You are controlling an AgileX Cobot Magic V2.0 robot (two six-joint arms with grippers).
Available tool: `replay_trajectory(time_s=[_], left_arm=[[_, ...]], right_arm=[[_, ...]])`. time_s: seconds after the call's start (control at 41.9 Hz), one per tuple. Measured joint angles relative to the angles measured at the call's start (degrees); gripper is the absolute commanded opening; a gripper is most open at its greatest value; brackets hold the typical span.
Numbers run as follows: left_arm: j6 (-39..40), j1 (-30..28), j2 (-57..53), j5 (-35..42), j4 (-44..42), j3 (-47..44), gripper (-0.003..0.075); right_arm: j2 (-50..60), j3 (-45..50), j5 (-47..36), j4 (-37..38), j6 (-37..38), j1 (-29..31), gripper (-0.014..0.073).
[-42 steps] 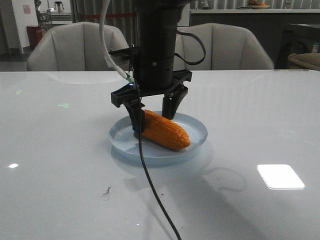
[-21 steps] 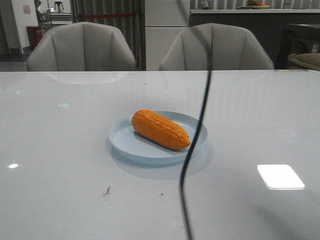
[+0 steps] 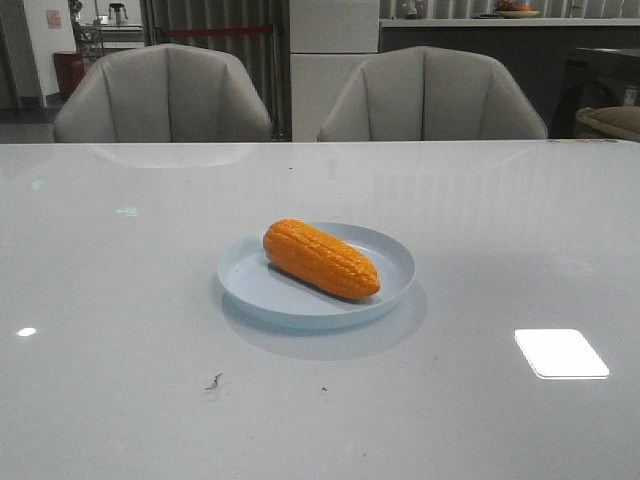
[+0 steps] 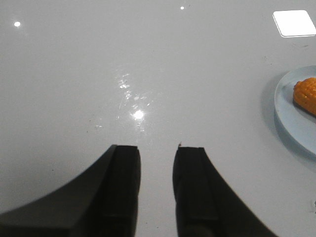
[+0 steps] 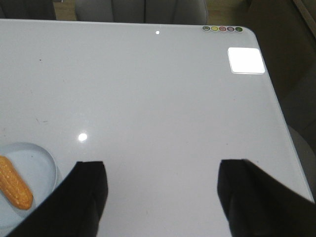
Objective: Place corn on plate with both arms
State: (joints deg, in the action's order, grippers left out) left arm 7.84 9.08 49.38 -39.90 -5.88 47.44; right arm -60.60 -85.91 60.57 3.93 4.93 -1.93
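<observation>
The orange corn [image 3: 320, 259] lies on its side in the pale blue plate [image 3: 250, 286] at the table's middle. Neither arm shows in the front view. In the left wrist view my left gripper [image 4: 156, 148] is open and empty over bare table, with the plate's rim [image 4: 282, 113] and one end of the corn [image 4: 306, 95] at the frame's edge. In the right wrist view my right gripper [image 5: 160, 163] is wide open and empty above the table, apart from the plate [image 5: 42, 165] and the corn [image 5: 15, 183].
Two grey chairs [image 3: 165, 95] stand behind the white glossy table [image 3: 500, 230]. Bright lamp reflections [image 3: 560, 352] lie on its surface. The table's far right corner and edge [image 5: 276, 94] show in the right wrist view.
Earlier a gripper stood around the corn on the plate. It has let go and drawn out of the front view with its cable. The corn has not moved.
</observation>
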Motion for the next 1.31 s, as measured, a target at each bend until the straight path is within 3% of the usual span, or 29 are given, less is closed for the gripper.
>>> replay_trajectory(time_s=[0.167, 0.31, 0.906, 1.121, 1.311], left_arm=[[0.0, 0.0, 0.0, 0.0, 0.0, 0.0, 0.0258], [0.0, 0.0, 0.0, 0.0, 0.0, 0.0, 0.0258], [0.0, 0.0, 0.0, 0.0, 0.0, 0.0, 0.0253], [0.0, 0.0, 0.0, 0.0, 0.11, 0.0, 0.0084], [0.0, 0.0, 0.0, 0.0, 0.11, 0.0, 0.009]], right_arm=[[19.62, 24.21, -5.25, -2.42, 0.83, 0.38, 0.0573], [27.2, 33.74, -2.91, -3.42, 1.98, 0.38, 0.0573], [27.77, 34.61, -2.47, -3.46, 2.29, 0.38, 0.0573], [27.77, 34.61, -2.47, -3.55, 2.29, 0.38, 0.0573], [27.77, 34.61, -2.47, -3.93, 2.37, 0.38, 0.0573]])
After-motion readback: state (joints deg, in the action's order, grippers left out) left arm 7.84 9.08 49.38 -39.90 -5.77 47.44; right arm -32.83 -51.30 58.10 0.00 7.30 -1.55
